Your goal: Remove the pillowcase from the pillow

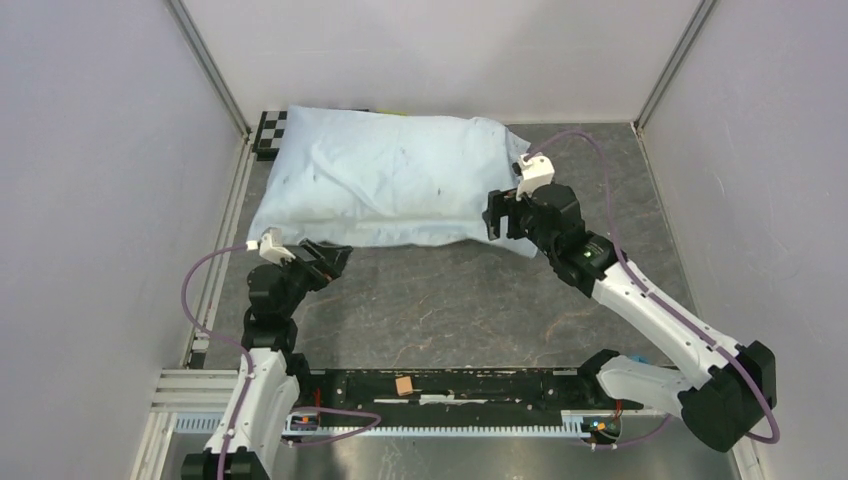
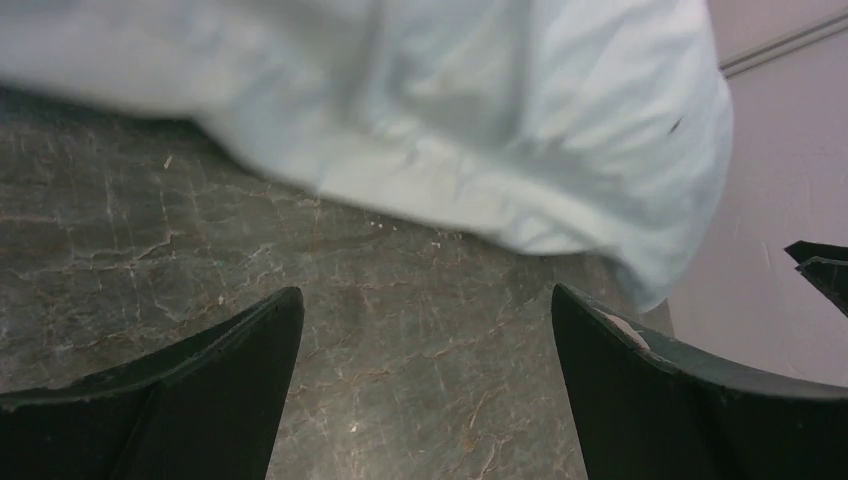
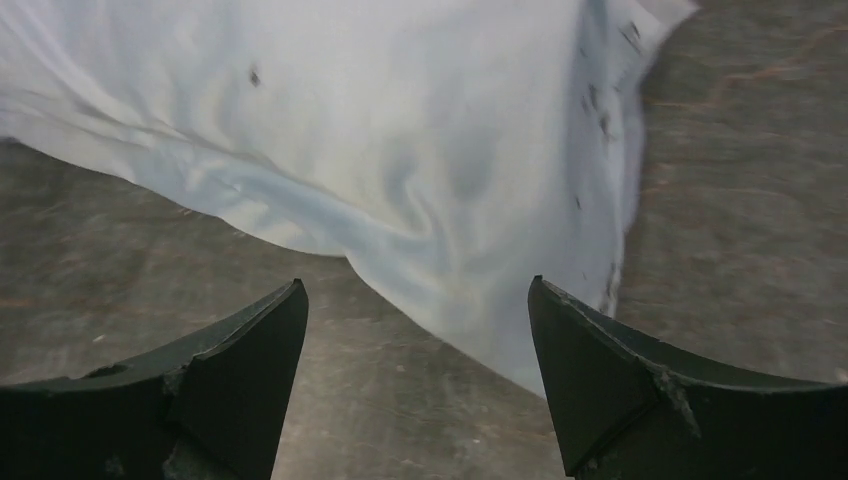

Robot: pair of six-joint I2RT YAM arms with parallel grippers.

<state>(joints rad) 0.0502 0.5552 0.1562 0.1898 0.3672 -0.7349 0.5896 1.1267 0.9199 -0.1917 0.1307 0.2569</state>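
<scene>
The pale blue pillowcase (image 1: 385,175) lies wrinkled and filled out at the back of the table. The pillow is hidden inside it. My left gripper (image 1: 335,256) is open and empty, low over the table just in front of the pillowcase's near left edge. In the left wrist view the gripper (image 2: 425,300) has bare table between its fingers and the pillowcase (image 2: 480,120) beyond them. My right gripper (image 1: 497,215) is open at the pillowcase's near right corner. In the right wrist view the gripper (image 3: 415,290) has the cloth's edge (image 3: 470,260) reaching between its fingertips, not held.
A checkerboard marker (image 1: 268,130) sits at the back left, partly under the pillowcase. Grey walls close in on three sides. A metal rail (image 1: 225,230) runs along the left edge. A small tan block (image 1: 404,385) sits on the base bar between the arms.
</scene>
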